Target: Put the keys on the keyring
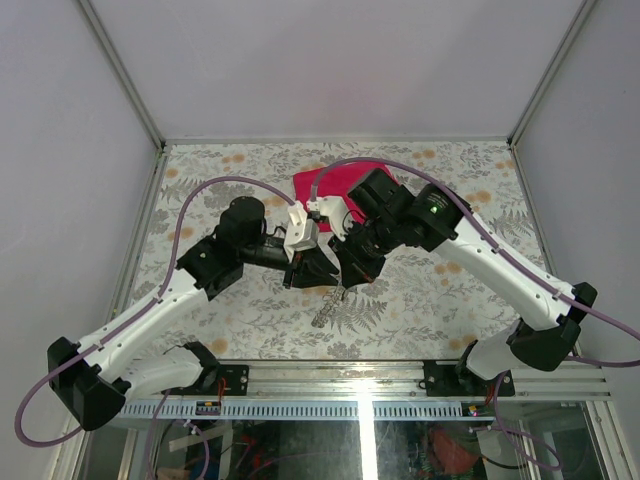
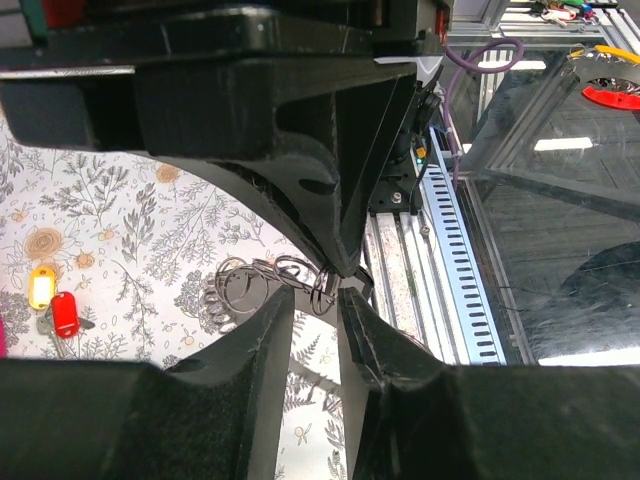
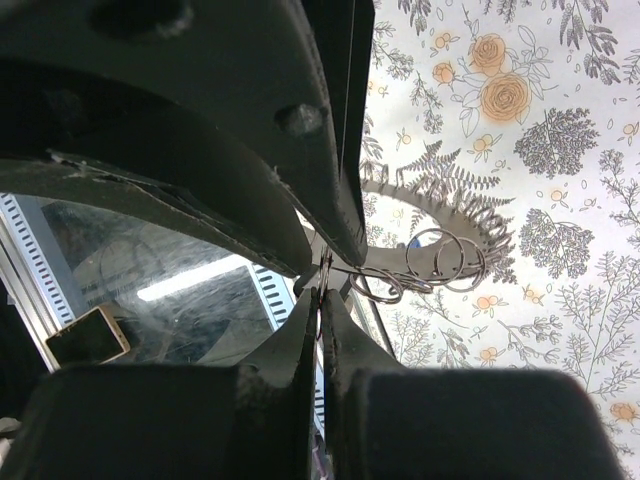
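Observation:
My right gripper (image 3: 320, 292) is shut on the edge of a thin silver keyring (image 3: 323, 268), held above the table. Several linked silver rings (image 3: 440, 258) trail from it. My left gripper (image 2: 318, 300) is nearly shut, its fingertips (image 2: 280, 310) on either side of a hanging ring (image 2: 323, 290) without pinching it. The rest of the ring chain (image 2: 240, 285) shows behind it. Two keys with a yellow tag (image 2: 40, 287) and a red tag (image 2: 63, 313) lie on the table at the left. In the top view both grippers (image 1: 312, 270) (image 1: 345, 283) meet at the table's middle, with the chain (image 1: 325, 310) below them.
A pink cloth (image 1: 335, 185) lies at the back behind the grippers. The floral tabletop (image 1: 450, 290) ends at a slotted metal rail (image 1: 360, 405) along the near edge. Purple cables (image 1: 190, 215) loop over both arms.

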`<state>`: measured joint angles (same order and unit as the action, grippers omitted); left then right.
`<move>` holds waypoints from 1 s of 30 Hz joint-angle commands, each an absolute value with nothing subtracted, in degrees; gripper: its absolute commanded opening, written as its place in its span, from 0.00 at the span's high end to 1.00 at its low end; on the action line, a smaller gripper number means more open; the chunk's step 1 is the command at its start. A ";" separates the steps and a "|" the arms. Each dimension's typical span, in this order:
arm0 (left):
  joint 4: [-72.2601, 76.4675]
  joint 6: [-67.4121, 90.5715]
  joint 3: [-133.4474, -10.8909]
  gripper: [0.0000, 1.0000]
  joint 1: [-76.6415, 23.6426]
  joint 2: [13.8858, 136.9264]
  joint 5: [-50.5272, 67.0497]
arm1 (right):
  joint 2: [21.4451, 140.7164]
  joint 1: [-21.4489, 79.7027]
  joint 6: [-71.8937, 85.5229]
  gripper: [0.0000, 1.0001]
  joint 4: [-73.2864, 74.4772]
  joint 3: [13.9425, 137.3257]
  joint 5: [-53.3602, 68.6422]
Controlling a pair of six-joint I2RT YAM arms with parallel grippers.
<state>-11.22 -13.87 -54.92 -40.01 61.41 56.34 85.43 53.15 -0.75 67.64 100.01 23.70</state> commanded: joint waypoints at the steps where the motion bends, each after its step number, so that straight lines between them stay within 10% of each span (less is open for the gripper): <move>1: -11.07 -14.55 -57.08 0.74 -40.17 62.37 57.36 | 82.45 53.57 -0.35 1.00 63.33 100.40 27.48; 30: -11.02 -14.39 -56.63 0.69 -40.22 60.84 56.82 | 80.49 53.54 -1.43 1.00 63.10 99.14 26.34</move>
